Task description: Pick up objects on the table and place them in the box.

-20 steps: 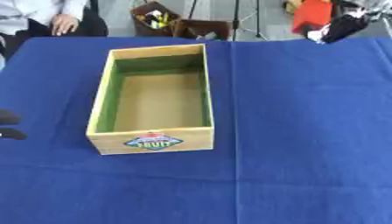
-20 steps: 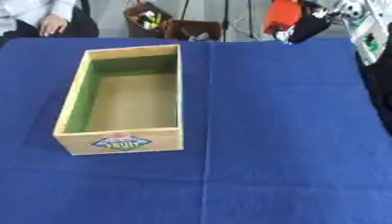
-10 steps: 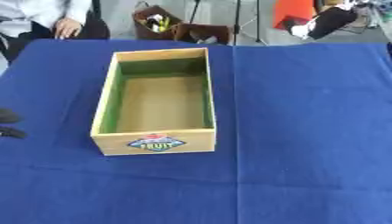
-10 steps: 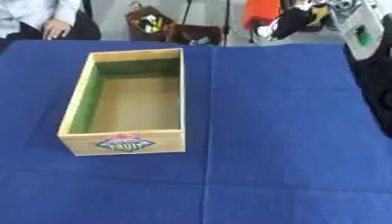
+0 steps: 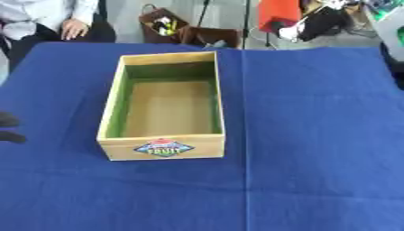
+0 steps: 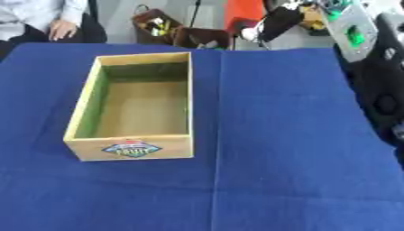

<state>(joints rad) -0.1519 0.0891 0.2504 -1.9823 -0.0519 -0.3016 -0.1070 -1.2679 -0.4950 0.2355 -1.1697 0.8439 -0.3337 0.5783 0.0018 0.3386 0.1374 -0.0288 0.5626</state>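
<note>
A wooden box (image 5: 162, 108) sits on a desk (image 5: 315, 135) covered in a deep blue cloth, seen from above and slightly in front. The box is rectangular and open at the top, with its long sides running away from the viewer. Its inner walls look green and its floor is bare pale wood; nothing lies inside it. A colourful diamond-shaped label (image 5: 163, 148) with the word "FRUIT" is fixed to the near short wall, facing the viewer. The box stands left of the desk's middle, upright and flat on the cloth. A faint crease in the cloth (image 5: 245, 135) runs from the far edge to the near edge just to the right of the box. No loose objects show on the blue surface around the box. At the far left edge of the left eye view, two dark rounded shapes poke into the frame at about the height of the box's near end; these are the tips of the left hand (image 5: 9, 128), well apart from the box and touching nothing. The hand's fingers are open. The right hand shows at the top right of both views, holding an orange object. Beyond the far edge of the desk lie bags (image 5: 166, 25).
</note>
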